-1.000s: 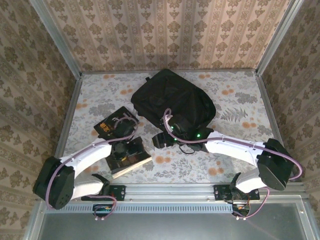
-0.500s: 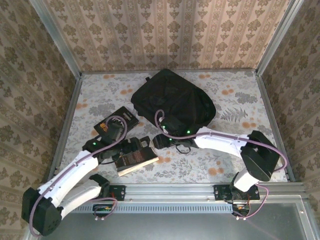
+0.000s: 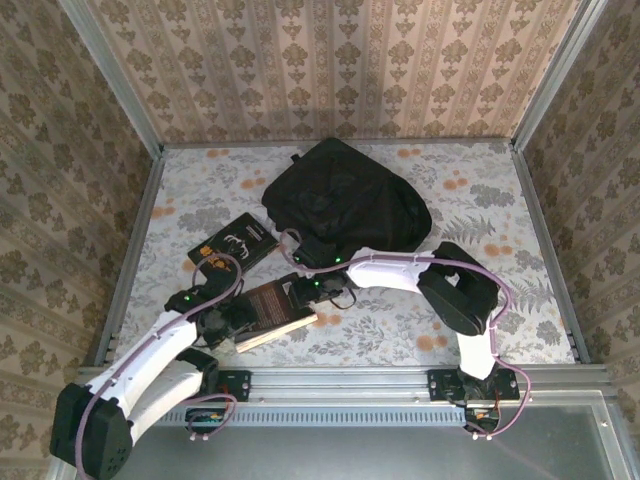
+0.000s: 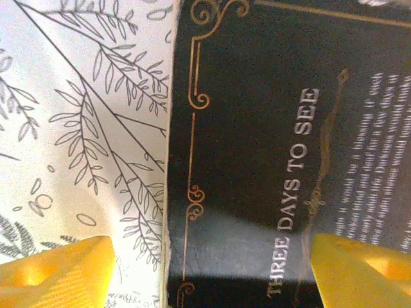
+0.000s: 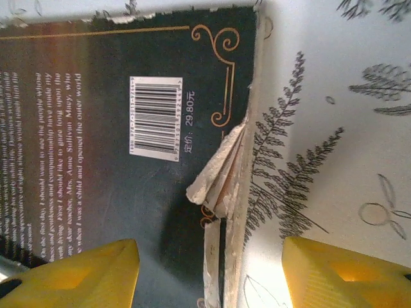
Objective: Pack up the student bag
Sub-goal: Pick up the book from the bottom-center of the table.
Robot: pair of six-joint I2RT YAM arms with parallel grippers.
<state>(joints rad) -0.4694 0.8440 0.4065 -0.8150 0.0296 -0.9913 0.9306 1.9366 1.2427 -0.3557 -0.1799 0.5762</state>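
Observation:
The student bag [image 3: 345, 200], a soft black backpack, lies at the back middle of the table. In front of it a black-covered book [image 3: 275, 306] lies flat, its back cover reading "THREE DAYS TO SEE" and carrying a barcode. My left gripper [image 3: 243, 314] is at the book's left end, open [image 4: 205, 276], with one finger over the tablecloth and one over the cover. At the right end my right gripper [image 3: 306, 291] also stands open [image 5: 215, 276], straddling the book's frayed edge [image 5: 221, 173].
A second black book [image 3: 232, 243] lies left of the bag, behind my left arm. The floral tablecloth [image 3: 450, 330] has free room on the right. Papered walls close in three sides, and a metal rail [image 3: 350, 380] runs along the near edge.
The left arm has drawn back so its gripper sits at the book's left end. The right gripper has swung left, away from the bag, to the book's right end.

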